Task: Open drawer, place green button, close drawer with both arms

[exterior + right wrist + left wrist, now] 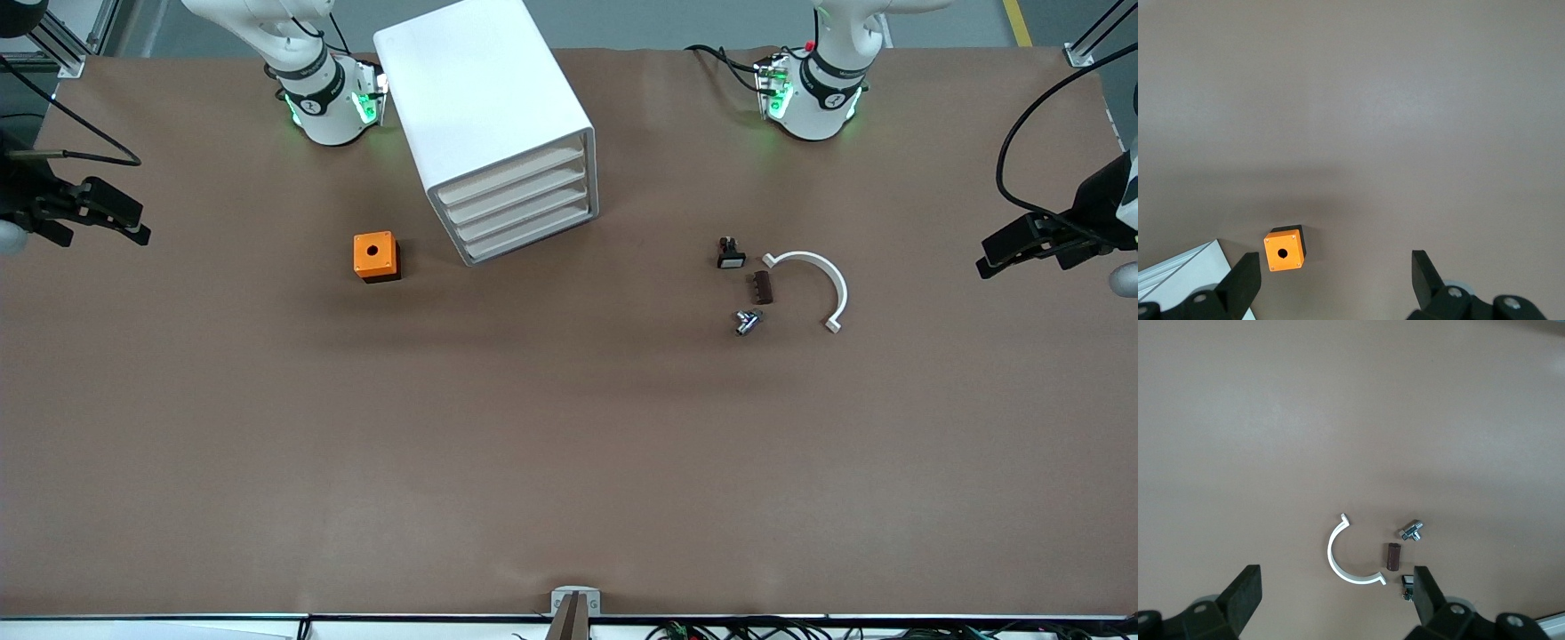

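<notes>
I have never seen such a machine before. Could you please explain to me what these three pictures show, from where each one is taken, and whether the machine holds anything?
These are two white robot arms at a brown table. The large picture looks down from a high camera facing them. Each small picture comes from a camera on one arm's wrist, looking past its black fingers.

The left gripper hangs at the left arm's end of the table, the right gripper at the right arm's end. Both are open and hold nothing; both arms wait.

On the table stand a white drawer cabinet, all drawers shut, and beside it an orange box with a hole. Toward the left arm's end lie small parts: a black-and-white switch part, a brown block, a metal piece and a white curved clip. I cannot make out a green button.
</notes>
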`<state>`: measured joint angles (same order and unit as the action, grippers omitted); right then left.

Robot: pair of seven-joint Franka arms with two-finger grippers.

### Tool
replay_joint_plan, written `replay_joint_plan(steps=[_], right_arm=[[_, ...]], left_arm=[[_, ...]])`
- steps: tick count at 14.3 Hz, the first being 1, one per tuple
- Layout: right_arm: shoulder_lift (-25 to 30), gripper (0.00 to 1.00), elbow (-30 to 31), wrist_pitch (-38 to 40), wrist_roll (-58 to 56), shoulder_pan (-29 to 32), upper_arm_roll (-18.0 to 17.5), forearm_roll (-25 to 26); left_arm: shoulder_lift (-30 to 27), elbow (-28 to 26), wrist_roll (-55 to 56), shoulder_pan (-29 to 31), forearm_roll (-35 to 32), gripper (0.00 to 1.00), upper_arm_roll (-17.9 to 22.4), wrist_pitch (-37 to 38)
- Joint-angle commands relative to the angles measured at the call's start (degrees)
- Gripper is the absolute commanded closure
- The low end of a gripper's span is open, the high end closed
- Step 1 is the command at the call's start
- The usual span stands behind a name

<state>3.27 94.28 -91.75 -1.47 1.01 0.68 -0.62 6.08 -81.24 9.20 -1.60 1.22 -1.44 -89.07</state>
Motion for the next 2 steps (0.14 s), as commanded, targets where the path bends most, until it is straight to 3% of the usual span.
replay_joint_plan(steps=[1, 2], right_arm=[[1.7, 0.0, 1.7, -0.4, -0.6, 0.0, 0.0, 1.0], [1.7, 0.0, 1.7, -0.4, -0.6, 0.0, 0.0, 1.0]], left_arm=[[0.1, 0.9, -0.7, -0.2, -0.5, 0.0, -0.1, 1.0], [0.1, 0.9, -0.7, -0.1, -0.5, 0.0, -0.1, 1.0]])
